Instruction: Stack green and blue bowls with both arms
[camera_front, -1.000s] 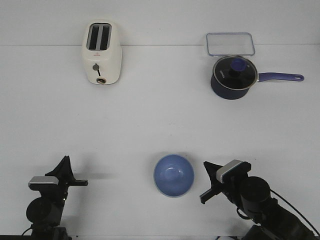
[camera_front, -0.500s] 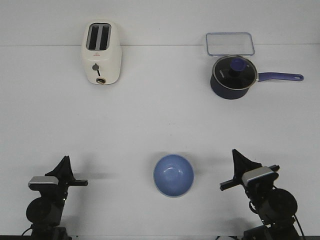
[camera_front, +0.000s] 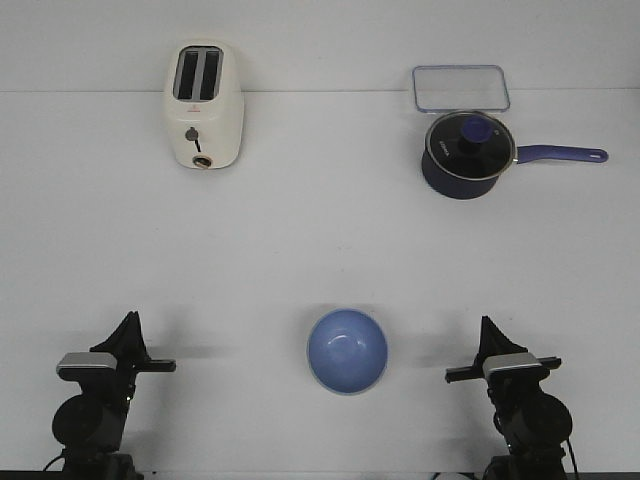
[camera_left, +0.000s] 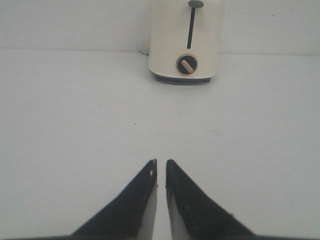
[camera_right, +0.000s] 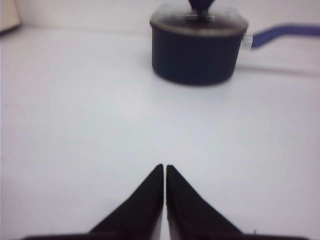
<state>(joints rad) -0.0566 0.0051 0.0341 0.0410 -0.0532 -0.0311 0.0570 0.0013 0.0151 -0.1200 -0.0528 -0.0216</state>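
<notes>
White table (camera_front: 320, 250), front view. Blue bowl (camera_front: 347, 350) sits upright near the 6 o'clock edge, interior showing; only blue is visible, so whether a green bowl lies beneath it cannot be told. Left gripper (camera_front: 131, 322) parked at about 8 o'clock from the bowl, well apart from it; right gripper (camera_front: 487, 326) at about 4 o'clock, also apart. Both point toward 12 o'clock. Left wrist view: left gripper (camera_left: 161, 164) with fingers nearly together, a thin slit between the tips, nothing held; cream toaster (camera_left: 186, 40) straight ahead. Right wrist view: right gripper (camera_right: 164, 167) with tips pressed closed, nothing held; navy saucepan (camera_right: 198, 47) with lid ahead, handle out to one side. In the front view, toaster (camera_front: 203, 105) at about 11 o'clock, saucepan (camera_front: 469, 152) at about 1 o'clock, with a clear rectangular container lid (camera_front: 461, 88) just beyond it.
</notes>
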